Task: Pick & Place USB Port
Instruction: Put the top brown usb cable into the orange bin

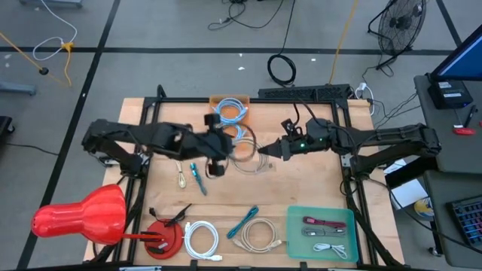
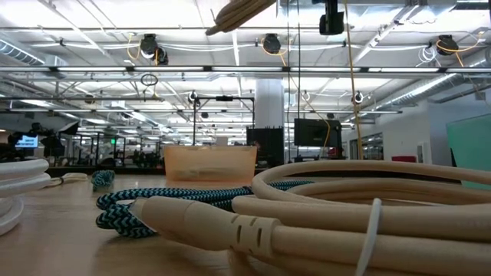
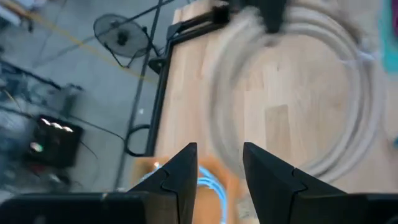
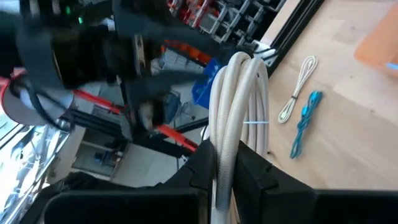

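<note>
A coiled beige USB cable (image 1: 245,156) hangs above the middle of the table with my right gripper (image 1: 265,150) shut on it. In the right wrist view the coil (image 4: 239,93) is seen between the fingers. The low view shows only its lower edge (image 2: 238,11), high up. My left gripper (image 1: 223,150) is just left of the coil, open, with nothing between its fingers (image 3: 221,177). It faces the coil (image 3: 348,93), which is blurred there. An orange bin (image 1: 230,109) at the far edge holds a blue-white cable. My right gripper pinches several strands of the beige coil together (image 4: 222,149) between its two fingers. The fingers come in level from the table's right side. The coil is held roughly flat and is lifted clear of the table.
A small cream cable (image 1: 181,177) and a blue one (image 1: 197,179) lie left of centre. Near the front edge lie a white coil (image 1: 201,239), a teal cable (image 1: 245,220) and another beige coil (image 1: 257,235). A green tray (image 1: 346,218) sits front right and a red object (image 1: 83,214) front left.
</note>
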